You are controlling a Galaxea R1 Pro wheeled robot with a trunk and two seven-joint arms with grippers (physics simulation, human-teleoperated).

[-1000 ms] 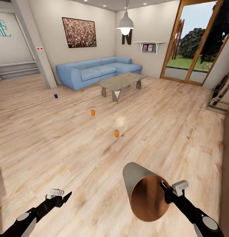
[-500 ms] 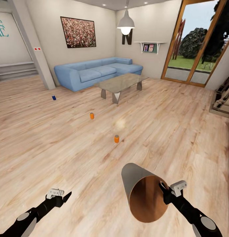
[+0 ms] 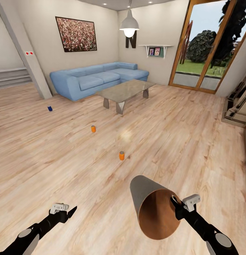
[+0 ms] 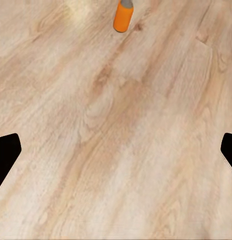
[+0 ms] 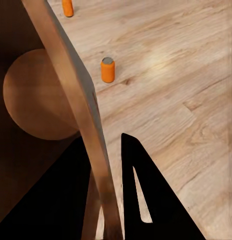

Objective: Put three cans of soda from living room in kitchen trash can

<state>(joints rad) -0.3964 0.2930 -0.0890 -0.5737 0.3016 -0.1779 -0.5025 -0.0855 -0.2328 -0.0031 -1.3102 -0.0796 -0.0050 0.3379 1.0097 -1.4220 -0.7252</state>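
Bin [image 3: 147, 198] first: I have the grey tash can tipped on its side, brown inside facing me, my right tool [image 3: 174, 204] clamped on its rim. My left tool [image 3: 68, 213] hangs empty over the wood floor [image 3: 179, 141], fingers apart. Ahead on that floor stand three cans, well apart: an orange one [image 3: 121, 155] nearest, another orange [image 3: 93, 128], a dark blue [image 3: 50, 108] farthest. Beyond sit the glass coffee table [image 3: 124, 90], blue sofa [image 3: 98, 78] and glass doors [image 3: 202, 49].

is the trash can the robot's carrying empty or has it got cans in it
Empty. The trash can, tipped in the right gripper, shows a bare brown inside, and all three soda cans stand on the wood floor.
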